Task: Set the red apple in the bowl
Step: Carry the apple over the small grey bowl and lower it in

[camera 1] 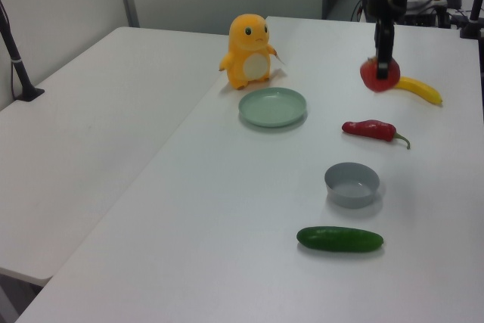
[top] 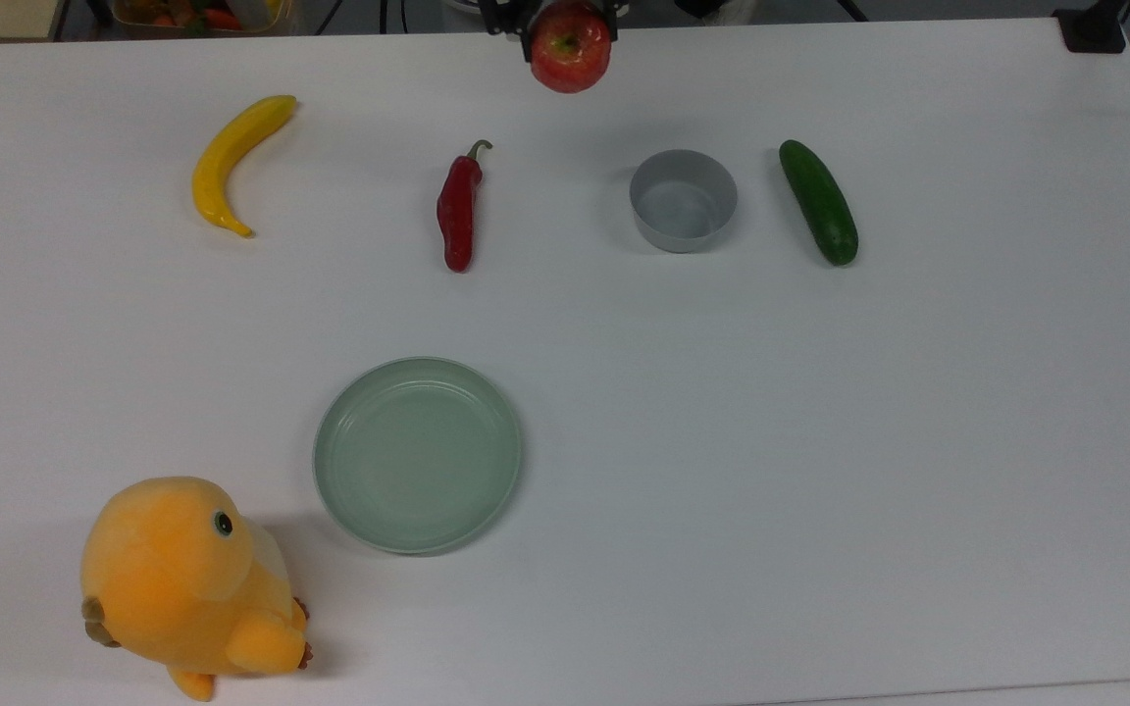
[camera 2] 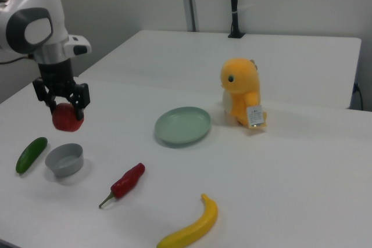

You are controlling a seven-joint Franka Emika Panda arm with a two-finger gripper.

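**Red apple gripped in the jaws, hanging clear of the counter**

Red and glossy, the small round apple (top: pixel 571 49) is sitting between the black jaws of the gripper (camera 2: pixel 61 104), which are closing on its two sides and gripping it. In the right view the apple (camera 2: pixel 68 117) is hanging in the air below the white-and-grey arm, above and just beside the small grey straight-walled bowl (camera 2: pixel 64 159), not touching it. In the top view the apple is showing at the far edge of the white counter (top: pixel 820 441), well apart from the bowl (top: pixel 683 199), which is standing empty between the long red chili pepper (top: pixel 457 208) and the dark green cucumber (top: pixel 818 201). In the left view the apple (camera 1: pixel 379 76) is overlapping the left end of the yellow banana (camera 1: pixel 416 89).
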